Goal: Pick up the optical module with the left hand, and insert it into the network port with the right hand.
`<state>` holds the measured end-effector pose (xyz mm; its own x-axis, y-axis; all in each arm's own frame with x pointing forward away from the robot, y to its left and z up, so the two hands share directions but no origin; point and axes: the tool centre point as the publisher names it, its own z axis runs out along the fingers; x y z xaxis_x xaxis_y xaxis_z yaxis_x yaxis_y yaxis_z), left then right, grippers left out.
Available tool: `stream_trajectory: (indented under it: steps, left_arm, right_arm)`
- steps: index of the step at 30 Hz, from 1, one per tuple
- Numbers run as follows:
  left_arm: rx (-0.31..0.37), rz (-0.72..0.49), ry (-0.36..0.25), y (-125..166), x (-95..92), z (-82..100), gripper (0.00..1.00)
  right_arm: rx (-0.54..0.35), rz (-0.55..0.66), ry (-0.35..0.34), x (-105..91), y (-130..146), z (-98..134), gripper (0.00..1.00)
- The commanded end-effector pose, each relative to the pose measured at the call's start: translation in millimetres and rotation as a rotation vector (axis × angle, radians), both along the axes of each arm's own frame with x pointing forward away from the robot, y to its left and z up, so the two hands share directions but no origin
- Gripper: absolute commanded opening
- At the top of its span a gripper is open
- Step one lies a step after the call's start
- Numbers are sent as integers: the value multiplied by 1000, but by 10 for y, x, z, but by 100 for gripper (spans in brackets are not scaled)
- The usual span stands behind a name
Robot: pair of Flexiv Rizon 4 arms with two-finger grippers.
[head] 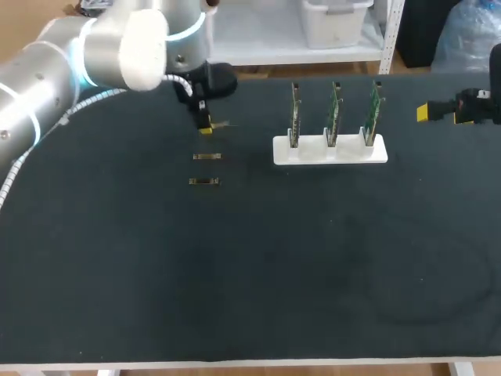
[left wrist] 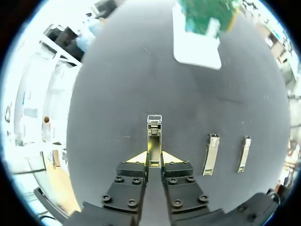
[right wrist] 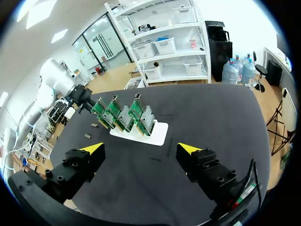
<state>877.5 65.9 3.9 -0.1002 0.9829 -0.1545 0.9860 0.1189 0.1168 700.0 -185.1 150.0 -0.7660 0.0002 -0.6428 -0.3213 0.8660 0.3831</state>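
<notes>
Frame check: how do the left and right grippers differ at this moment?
The left gripper is shut on a module; the right gripper is open and empty. The left gripper is close to the spare modules lying on the mat, left of the stand; the right gripper is out toward the table's right side, apart from the stand. Both have black fingers with yellow tips.

A dark, matte table top (head: pixel 250 282) fills the scene, with a pale edge along its near side. Two small spare metal modules lie flat on it, left of centre and toward the far side. The farther spare module (head: pixel 207 157) and the nearer spare module (head: pixel 203 182) lie parallel, close together, not touching.
</notes>
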Motion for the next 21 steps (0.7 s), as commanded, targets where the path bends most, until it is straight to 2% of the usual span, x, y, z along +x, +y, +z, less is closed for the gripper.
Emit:
stream_trajectory:
  steps: [1, 11, 16, 18, 21]
  left_arm:
    - [-131, 42, -62, 134, -109, 221, 0]
    - [-410, 151, -136, 182, -117, 762, 0]
    - [-543, 180, -144, 186, -113, 1008, 0]
    - [-615, 197, -129, 194, -107, 1092, 0]
    - [-677, 206, -136, 190, -120, 1203, 0]
  right_arm:
    - [0, 0, 0, 0, 0, 0, 100]
    - [0, 0, 0, 0, 0, 0, 100]
    - [0, 0, 0, 0, 0, 0, 100]
    - [0, 0, 0, 0, 0, 0, 100]
    - [0, 0, 0, 0, 0, 0, 100]
